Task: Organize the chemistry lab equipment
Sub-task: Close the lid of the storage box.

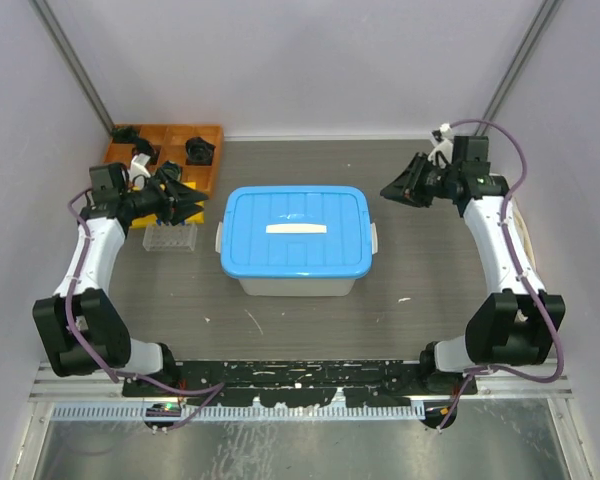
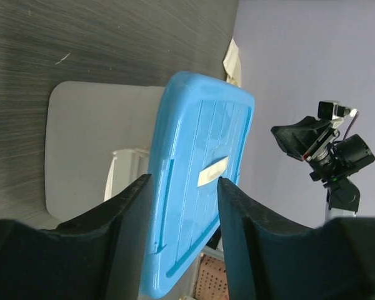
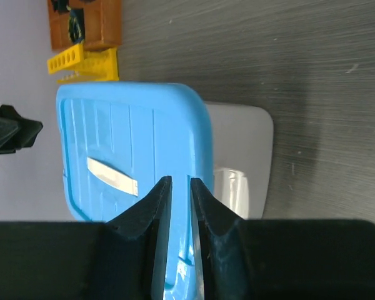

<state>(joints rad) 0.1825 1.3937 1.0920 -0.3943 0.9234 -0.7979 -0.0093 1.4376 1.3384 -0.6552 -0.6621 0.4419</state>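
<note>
The yellow holed tube rack [image 1: 170,238] stands on the table left of a white box with a blue lid [image 1: 296,230]; it also shows in the right wrist view [image 3: 81,62]. The glass tubes, flask, blue caps, forceps and green spoon are out of view. My left gripper [image 1: 185,205] hovers high above the rack, open and empty, and points at the box [image 2: 200,187]. My right gripper [image 1: 392,190] hovers right of the box and points at it. Its jaws stand nearly together with a thin gap and nothing between them. The blue lid [image 3: 131,150] shows beyond them.
An orange tray of black parts [image 1: 165,150] sits at the back left, also in the right wrist view [image 3: 87,25]. The closed box fills the middle of the table, with white latches on its sides [image 1: 373,238]. Grey walls close in on three sides.
</note>
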